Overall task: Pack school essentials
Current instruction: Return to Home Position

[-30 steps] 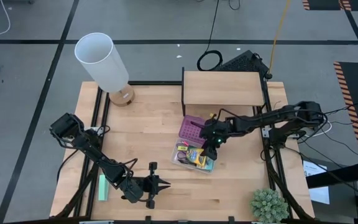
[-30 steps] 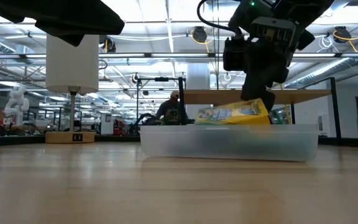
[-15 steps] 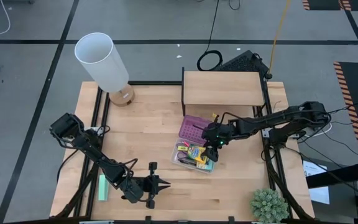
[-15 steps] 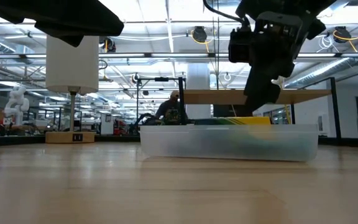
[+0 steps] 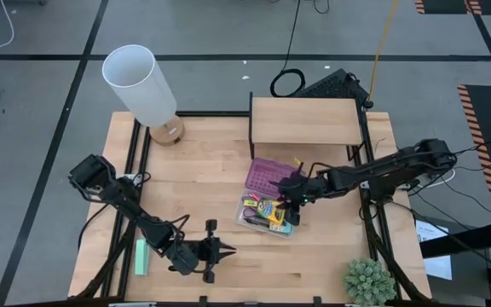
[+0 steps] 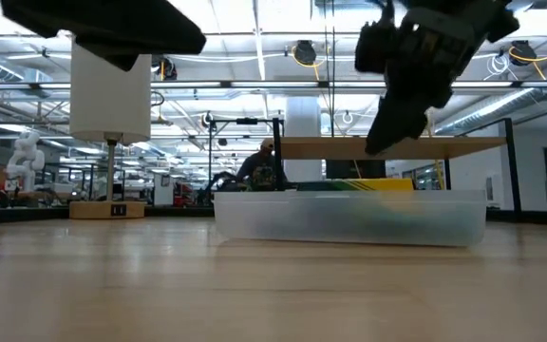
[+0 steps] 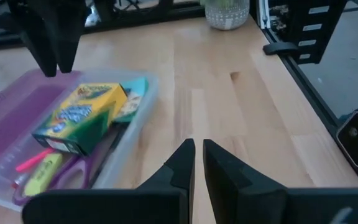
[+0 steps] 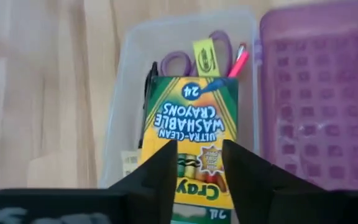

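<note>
Cardboard crayon box: green-yellow, lies flat in the clear case, directly under the right gripper, not touching it.
Handling: likely light, stiff, crushable at corners; best pinched across its narrow width near the middle.
Right gripper: fingers spread, empty, hovering just above the box.
Left gripper: fingers nearly pressed together, nothing held, well apart from the case over bare worktop.
Right wrist view only: purple-handled scissors, red pencil, black pen beyond the fingertips, under the box's far end.
Low view only: gripper is clear above the case rim.
High view only: purple lid open beside the case.
</note>
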Motion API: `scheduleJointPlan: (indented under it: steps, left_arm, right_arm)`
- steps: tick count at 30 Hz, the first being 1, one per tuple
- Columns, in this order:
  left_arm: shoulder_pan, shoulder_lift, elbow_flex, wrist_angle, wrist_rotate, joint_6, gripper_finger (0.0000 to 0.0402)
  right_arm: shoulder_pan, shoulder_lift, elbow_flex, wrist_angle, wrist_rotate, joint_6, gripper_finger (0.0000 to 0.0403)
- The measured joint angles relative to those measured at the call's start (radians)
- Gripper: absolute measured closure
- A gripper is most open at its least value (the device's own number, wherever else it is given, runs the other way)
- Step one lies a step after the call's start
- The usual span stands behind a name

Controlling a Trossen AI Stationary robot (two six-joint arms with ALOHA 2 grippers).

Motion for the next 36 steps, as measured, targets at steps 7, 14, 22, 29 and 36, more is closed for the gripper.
scheduleJointPlan:
  steps: [7,14,22,29,36]
  left_arm:
    - [0.053,-0.136,0.0,-0.025,0.007,0.106,0.0366]
    - [0.19,-0.343,0.0,-0.068,0.135,0.212,0.0366]
    - [0.34,-0.467,0.0,-0.103,0.183,0.312,0.0366]
    - [0.489,-0.484,0.0,-0.044,0.416,0.341,0.0366]
    - [0.538,-0.483,-0.104,0.099,0.425,0.331,0.0366]
  right_arm:
    - [0.071,-0.119,0.0,0.007,0.201,-0.143,0.0336]
    - [0.076,-0.238,0.0,0.032,0.306,-0.302,0.0367]
    - [0.075,-0.371,0.0,0.032,0.319,-0.436,0.0382]
    - [0.073,-0.445,0.0,0.086,0.389,-0.528,0.0386]
    - [0.073,-0.45,-0.06,0.191,0.39,-0.578,0.0386]
